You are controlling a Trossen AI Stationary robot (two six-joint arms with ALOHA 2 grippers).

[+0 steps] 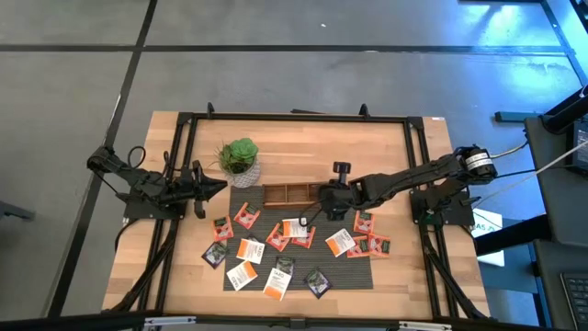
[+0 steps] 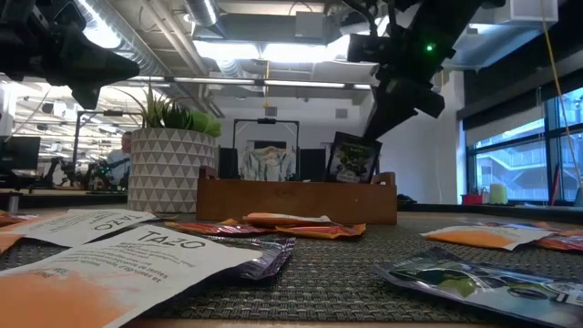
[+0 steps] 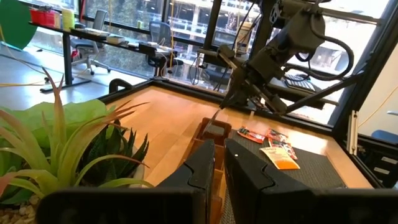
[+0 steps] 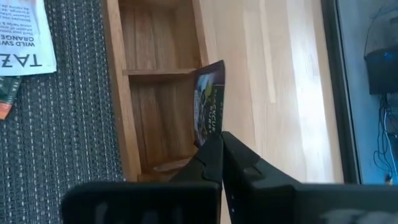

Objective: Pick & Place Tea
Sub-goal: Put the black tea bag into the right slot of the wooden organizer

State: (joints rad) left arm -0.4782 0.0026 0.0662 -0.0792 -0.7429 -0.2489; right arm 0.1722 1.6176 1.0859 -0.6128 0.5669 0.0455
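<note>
Right hand (image 4: 219,144) clenched on dark tea bag (image 4: 209,102), held upright just above tray's (image 4: 115,93) right compartment; left hand (image 3: 219,163) shut, empty, far left.

The tray (image 1: 292,194) lies at the mat's (image 1: 354,268) far edge, the plant (image 1: 241,160) just left of it. Sachets (image 1: 276,252) lie scattered on the mat before the tray; one sachet (image 4: 208,102) is held just above its right compartment.
</note>
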